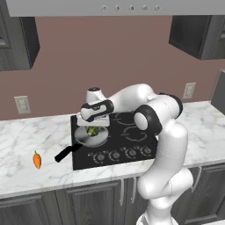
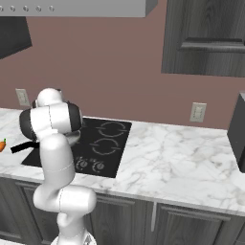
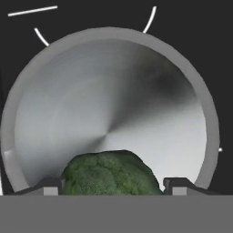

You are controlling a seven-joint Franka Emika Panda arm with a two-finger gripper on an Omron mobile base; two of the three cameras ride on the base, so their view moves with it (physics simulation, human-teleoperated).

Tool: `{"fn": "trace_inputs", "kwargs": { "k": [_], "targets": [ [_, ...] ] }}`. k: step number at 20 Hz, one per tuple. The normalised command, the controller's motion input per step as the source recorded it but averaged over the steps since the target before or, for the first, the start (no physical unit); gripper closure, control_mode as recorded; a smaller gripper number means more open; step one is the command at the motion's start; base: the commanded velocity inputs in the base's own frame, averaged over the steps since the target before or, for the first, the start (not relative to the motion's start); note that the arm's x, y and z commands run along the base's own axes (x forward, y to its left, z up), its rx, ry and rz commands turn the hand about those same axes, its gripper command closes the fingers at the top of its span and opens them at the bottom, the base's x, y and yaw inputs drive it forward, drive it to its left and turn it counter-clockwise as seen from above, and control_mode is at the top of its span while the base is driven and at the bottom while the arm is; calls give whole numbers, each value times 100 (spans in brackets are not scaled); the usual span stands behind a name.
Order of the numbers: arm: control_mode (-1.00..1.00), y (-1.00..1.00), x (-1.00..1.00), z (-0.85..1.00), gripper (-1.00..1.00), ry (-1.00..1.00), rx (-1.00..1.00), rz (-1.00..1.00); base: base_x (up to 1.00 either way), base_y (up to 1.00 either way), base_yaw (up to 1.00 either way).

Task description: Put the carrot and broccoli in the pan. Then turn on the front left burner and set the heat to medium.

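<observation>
The hand (image 1: 92, 126) hangs directly above the pan (image 1: 99, 137), which sits on the front left burner of the black cooktop (image 1: 127, 132). In the hand view the broccoli (image 3: 110, 174) sits between the two dark finger tips (image 3: 51, 187), one on each side of it and close against its flanks, so the hand looks closed on the floret, with the pan's (image 3: 113, 109) silver-grey floor spread out beneath it. In the left base view the broccoli (image 1: 92, 131) shows as a dark-green lump just under the hand and over the pan's bowl; whether it touches the pan's floor I cannot tell. The pan's long black handle (image 1: 67, 152) sticks out toward the front left, past the cooktop's edge and over the marble desk (image 1: 26, 149). The carrot (image 1: 37, 160) lies on the desk to the left of the pan, well apart from it and beyond the tip of the handle, its green stem end pointing away from the front edge. In the right base view the carrot (image 2: 3, 145) peeks in at the left border, left of the handle (image 2: 21, 147), while the arm hides most of the pan. A row of knobs (image 1: 122, 154) runs along the cooktop's front strip, to the right of the pan's handle.
</observation>
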Motion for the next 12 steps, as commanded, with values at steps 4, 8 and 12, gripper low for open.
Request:
{"fn": "trace_inputs", "kwargs": {
  "k": [4,8,12],
  "targets": [
    [-100,0,0,0,100,0,0,0,0,0,0],
    [-100,0,0,0,-100,0,0,0,0,0,0],
    [-100,0,0,0,-100,0,0,1,0,0,0]
  ]
}}
